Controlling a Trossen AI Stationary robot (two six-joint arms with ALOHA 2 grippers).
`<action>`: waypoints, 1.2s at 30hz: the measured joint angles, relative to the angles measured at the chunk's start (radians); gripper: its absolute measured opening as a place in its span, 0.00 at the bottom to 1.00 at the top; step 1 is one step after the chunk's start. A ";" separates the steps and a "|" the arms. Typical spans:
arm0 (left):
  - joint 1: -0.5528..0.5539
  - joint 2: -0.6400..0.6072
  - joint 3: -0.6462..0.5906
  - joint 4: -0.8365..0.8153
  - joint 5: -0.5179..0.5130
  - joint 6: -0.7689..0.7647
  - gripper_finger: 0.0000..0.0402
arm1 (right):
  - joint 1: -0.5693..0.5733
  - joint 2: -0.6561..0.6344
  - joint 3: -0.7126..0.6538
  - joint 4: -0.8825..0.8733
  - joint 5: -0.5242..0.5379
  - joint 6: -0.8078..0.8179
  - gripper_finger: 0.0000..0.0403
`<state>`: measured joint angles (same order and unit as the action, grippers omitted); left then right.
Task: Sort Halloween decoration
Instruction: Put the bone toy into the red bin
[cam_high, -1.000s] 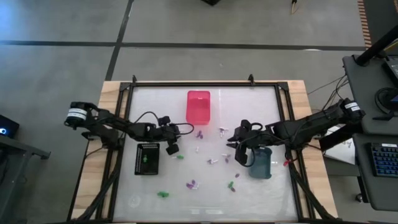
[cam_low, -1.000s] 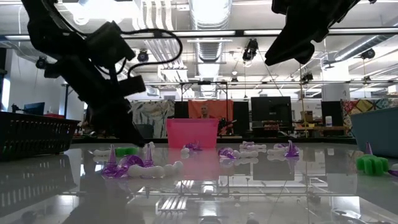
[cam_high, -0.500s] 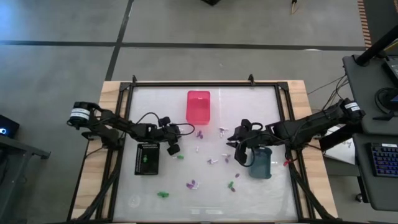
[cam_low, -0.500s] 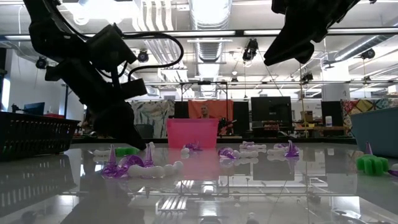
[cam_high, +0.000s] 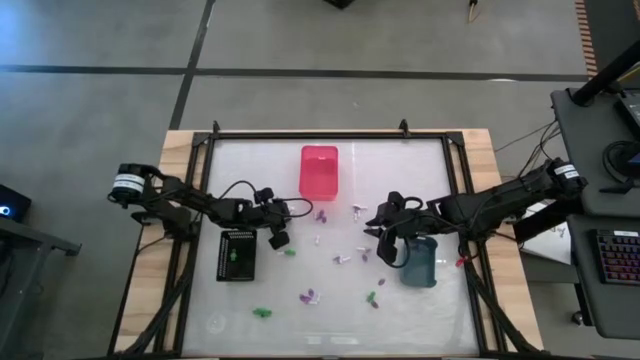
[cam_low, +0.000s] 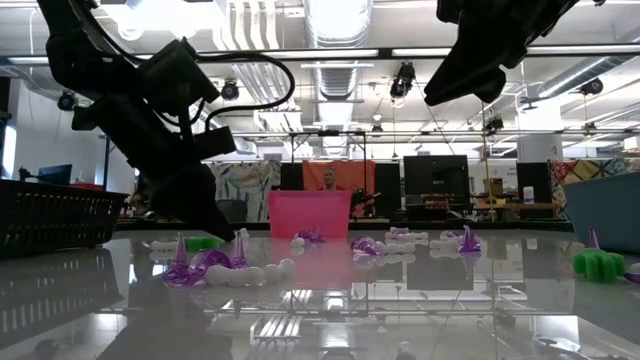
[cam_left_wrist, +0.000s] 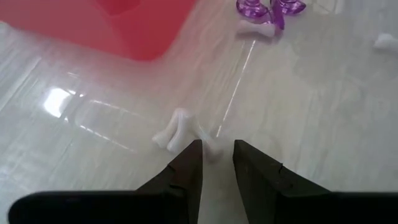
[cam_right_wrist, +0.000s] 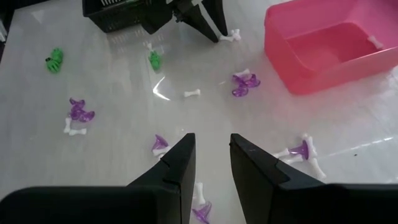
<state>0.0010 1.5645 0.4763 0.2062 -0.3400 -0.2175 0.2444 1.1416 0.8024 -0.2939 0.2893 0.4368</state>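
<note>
Many tiny green, purple and white plastic decoration pieces (cam_high: 310, 296) lying scattered mid-table. Left gripper (cam_left_wrist: 216, 149) hovering slightly parted over a small white bone-shaped piece (cam_left_wrist: 180, 129) beside the pink bin (cam_high: 319, 171), visible from both wrists. Right gripper (cam_right_wrist: 210, 146) hanging parted, empty.

No words, labels, brand marks, numbers or signs can be read in any of the views. The bins, the small pieces and the desk carry no print, and the screens and hangings in the room behind the desk are too far off to make out any lettering.
</note>
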 joint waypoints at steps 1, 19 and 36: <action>0.000 0.000 0.000 0.000 0.000 -0.002 0.19 | 0.000 0.000 0.000 0.000 0.000 0.001 0.23; 0.000 0.000 -0.001 -0.002 0.017 -0.021 0.03 | 0.000 0.000 0.000 0.000 0.000 0.001 0.23; -0.007 -0.045 -0.006 -0.031 0.049 -0.026 0.00 | 0.000 0.000 0.000 -0.001 -0.003 0.012 0.23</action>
<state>-0.0060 1.5199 0.4705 0.1755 -0.2906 -0.2438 0.2447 1.1416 0.8021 -0.2947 0.2862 0.4491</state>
